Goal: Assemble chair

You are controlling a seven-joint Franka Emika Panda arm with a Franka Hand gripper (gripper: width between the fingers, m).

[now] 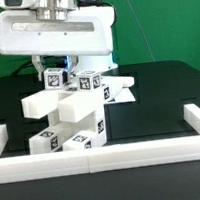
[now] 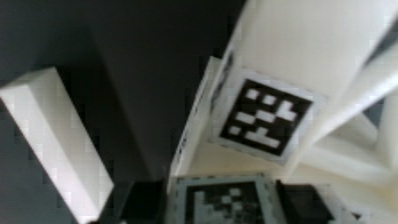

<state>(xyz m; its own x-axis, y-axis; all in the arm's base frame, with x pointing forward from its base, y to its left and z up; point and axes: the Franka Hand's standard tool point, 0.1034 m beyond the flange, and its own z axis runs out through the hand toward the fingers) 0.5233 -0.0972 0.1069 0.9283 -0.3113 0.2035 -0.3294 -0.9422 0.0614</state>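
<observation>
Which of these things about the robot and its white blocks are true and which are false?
1. The chunky white plastic chair parts carry small black-and-white square tags. True.
2. The table top is bright red. False: it is black.
3. The robot's hand is down at the top of the white parts. True.
4. A long white border rail lies along the front of the table. True.
5. The wall behind the robot is yellow. False: the backdrop is green.
6. The white parts lie spread far apart across the table. False: they are bunched together in one pile.
</observation>
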